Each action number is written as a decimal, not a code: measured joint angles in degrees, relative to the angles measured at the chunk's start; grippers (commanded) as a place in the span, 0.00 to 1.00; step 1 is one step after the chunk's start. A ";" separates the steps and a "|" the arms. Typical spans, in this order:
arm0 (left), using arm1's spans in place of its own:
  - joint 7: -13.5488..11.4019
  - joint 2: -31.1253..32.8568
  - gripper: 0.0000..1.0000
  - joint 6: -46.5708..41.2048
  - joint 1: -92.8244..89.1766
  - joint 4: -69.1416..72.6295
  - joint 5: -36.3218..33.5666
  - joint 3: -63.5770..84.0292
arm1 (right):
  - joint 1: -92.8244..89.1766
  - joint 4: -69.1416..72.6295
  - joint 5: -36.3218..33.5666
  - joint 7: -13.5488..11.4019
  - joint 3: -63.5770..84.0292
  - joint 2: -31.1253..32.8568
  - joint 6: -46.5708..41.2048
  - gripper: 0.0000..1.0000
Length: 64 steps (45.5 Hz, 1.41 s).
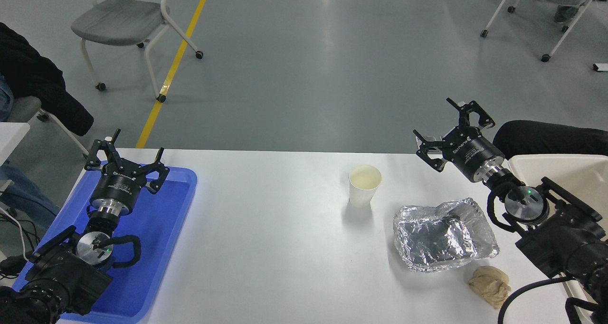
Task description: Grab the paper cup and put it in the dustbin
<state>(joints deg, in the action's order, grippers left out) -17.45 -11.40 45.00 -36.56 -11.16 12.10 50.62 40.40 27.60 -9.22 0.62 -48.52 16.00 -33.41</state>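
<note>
The white paper cup (364, 185) stands upright on the white table (266, 238), right of the middle near the far edge. The cream dustbin (574, 172) sits at the table's right edge, partly hidden by my right arm. My right gripper (444, 124) is open and empty, raised over the far table edge to the right of the cup and apart from it. My left gripper (126, 153) is open and empty, parked over the blue tray at the lower left.
A flat blue tray (161, 238) lies at the left. A crumpled foil tray (444, 233) sits right of the cup, with a beige paper wad (489, 286) in front of it. A dark sleeve (551, 136) rests behind the dustbin. Chairs stand on the floor beyond.
</note>
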 measured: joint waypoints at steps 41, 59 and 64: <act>-0.04 -0.03 1.00 0.00 0.00 0.00 0.03 0.00 | 12.79 0.36 10.53 -1.42 16.42 3.18 -0.36 1.00; -0.04 -0.01 1.00 0.00 0.00 0.00 0.02 0.00 | 29.03 2.95 18.62 -3.36 40.09 7.70 -0.86 1.00; -0.04 -0.01 1.00 0.00 -0.01 0.00 0.01 0.00 | 34.18 5.07 20.55 -3.69 48.56 8.30 -1.09 1.00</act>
<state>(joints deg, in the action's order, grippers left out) -17.49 -11.41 45.00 -36.57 -11.16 12.11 50.63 74.58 32.67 11.33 -3.08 0.04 24.30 -34.50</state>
